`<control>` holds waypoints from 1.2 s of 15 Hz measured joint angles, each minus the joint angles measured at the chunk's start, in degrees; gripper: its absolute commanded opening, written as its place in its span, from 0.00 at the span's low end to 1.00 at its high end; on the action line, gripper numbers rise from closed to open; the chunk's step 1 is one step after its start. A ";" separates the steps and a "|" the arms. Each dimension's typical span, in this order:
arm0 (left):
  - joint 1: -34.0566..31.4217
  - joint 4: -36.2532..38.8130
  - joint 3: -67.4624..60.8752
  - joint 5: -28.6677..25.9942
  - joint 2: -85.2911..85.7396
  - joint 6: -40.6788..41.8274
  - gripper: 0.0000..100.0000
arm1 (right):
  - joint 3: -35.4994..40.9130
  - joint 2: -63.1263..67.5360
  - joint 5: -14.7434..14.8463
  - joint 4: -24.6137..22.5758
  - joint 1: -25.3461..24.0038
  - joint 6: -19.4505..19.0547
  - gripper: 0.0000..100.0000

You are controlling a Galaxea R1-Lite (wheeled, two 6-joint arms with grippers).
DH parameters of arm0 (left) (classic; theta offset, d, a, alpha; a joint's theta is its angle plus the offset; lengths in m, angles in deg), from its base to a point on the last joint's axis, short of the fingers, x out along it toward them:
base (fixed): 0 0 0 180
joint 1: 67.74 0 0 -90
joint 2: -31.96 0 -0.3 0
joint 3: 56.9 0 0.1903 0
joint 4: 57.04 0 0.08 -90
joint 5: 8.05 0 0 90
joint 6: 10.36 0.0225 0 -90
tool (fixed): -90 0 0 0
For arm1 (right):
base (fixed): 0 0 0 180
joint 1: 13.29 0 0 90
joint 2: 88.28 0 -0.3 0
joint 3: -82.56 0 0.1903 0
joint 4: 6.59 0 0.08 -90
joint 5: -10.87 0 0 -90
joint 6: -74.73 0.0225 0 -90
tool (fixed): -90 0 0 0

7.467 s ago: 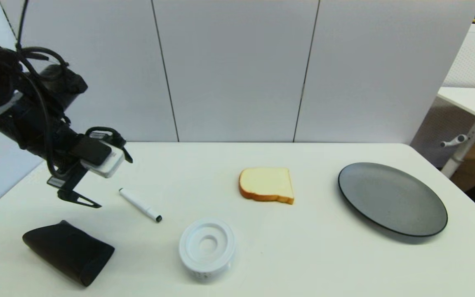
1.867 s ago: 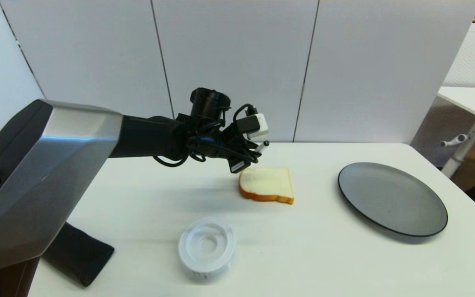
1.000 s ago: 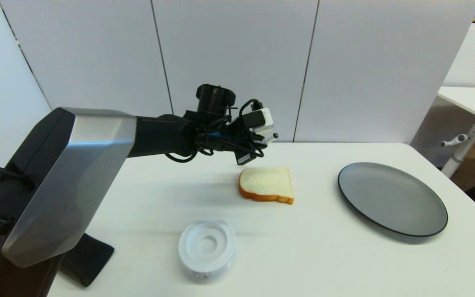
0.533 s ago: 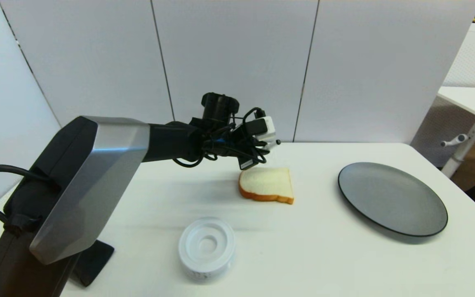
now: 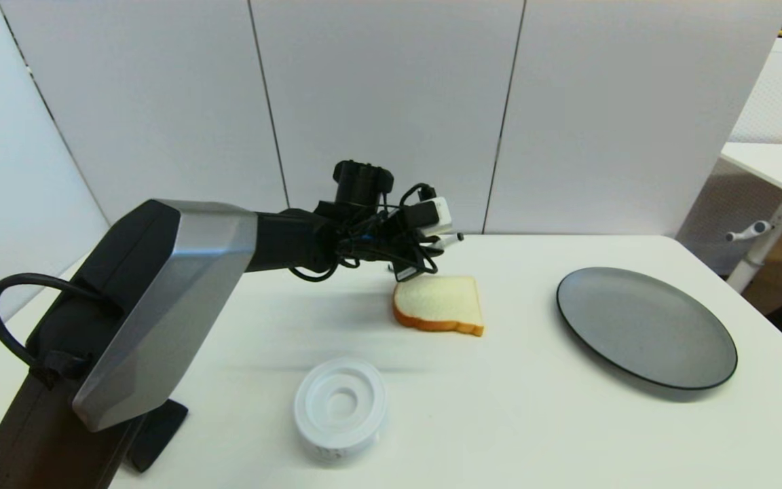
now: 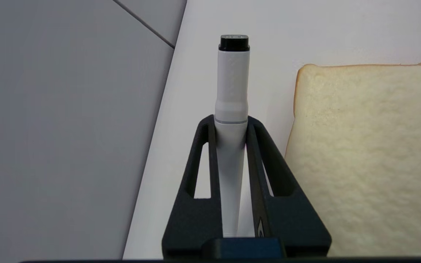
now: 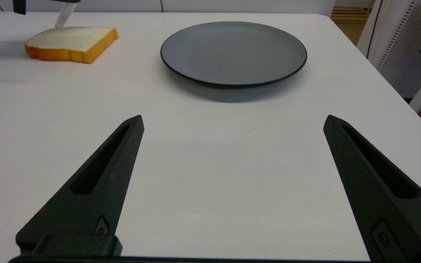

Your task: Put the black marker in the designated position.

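Observation:
My left gripper [image 5: 434,247] reaches over the back of the table, just behind the bread slice [image 5: 440,303], and is shut on the black marker [image 5: 451,238]. The marker's dark-capped end sticks out past the fingers toward the right. In the left wrist view the white barrel of the marker [image 6: 231,106] is clamped between the two fingers of the left gripper [image 6: 231,122], above bare tabletop between the wall and the bread [image 6: 367,157]. My right gripper [image 7: 232,122] hangs open and empty over the near right part of the table.
A dark grey plate [image 5: 645,326] lies to the right, also in the right wrist view as the plate [image 7: 232,51]. A white ring-shaped object [image 5: 341,402] stands near the front. A black pouch [image 5: 157,435] lies mostly hidden under my left arm at front left. The wall panels stand close behind the marker.
My left gripper, holding the marker, has moved far to the right and down toward the table behind the bread. The arm has stretched farther forward. The other things have not moved.

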 measured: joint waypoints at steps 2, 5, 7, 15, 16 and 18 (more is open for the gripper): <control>-0.02 -0.05 0.00 0.00 -0.05 -0.09 1.00 | 0.00 0.00 0.00 -0.02 0.00 0.00 1.00; -0.05 -0.30 0.00 0.00 0.02 0.05 1.00 | 0.00 0.00 -0.01 -0.02 0.01 0.01 1.00; -0.15 -0.24 0.00 0.02 0.13 0.00 1.00 | 0.00 0.00 0.00 0.00 0.01 0.00 1.00; -0.24 -7.55 -3.77 8.22 21.75 -2.89 1.00 | 0.00 0.00 0.00 0.00 0.00 0.00 1.00; -0.26 -9.34 -5.23 11.08 27.62 -4.77 1.00 | 0.00 0.00 -0.01 0.00 0.00 0.00 1.00; -1.07 -13.00 -10.00 17.77 40.98 -9.95 1.00 | 0.00 0.00 -0.01 0.00 0.00 0.01 1.00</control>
